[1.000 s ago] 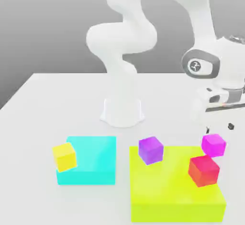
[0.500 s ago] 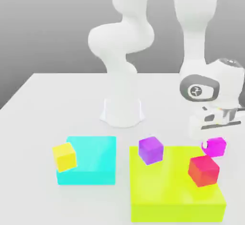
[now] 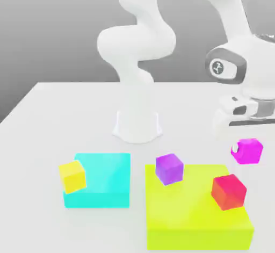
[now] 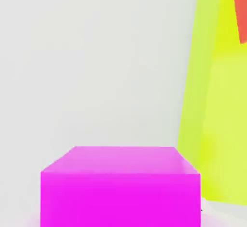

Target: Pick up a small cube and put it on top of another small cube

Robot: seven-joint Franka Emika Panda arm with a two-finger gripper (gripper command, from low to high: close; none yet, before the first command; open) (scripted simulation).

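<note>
The small magenta-pink cube (image 3: 250, 152) hangs a little above the white table, off the far right corner of the yellow-green block (image 3: 198, 214) in the exterior view. My gripper (image 3: 245, 146) is shut on this cube from above, under the white hand. In the hand view the cube (image 4: 120, 187) sits close in front of the camera, with the yellow-green block (image 4: 217, 100) and the red cube (image 4: 241, 9) beyond it. A red cube (image 3: 228, 191) rests on the yellow-green block's right side and a violet-purple cube (image 3: 169, 168) on its far left corner.
A cyan block (image 3: 107, 179) lies on the exterior view's left with a yellow cube (image 3: 72, 175) on its near left edge. The arm's white base (image 3: 137, 125) stands behind both blocks on the white table (image 3: 32, 139).
The gripper came down over the magenta-pink cube and shut on it. It has since risen and shifted slightly to the exterior view's right, taking the cube off the table.
</note>
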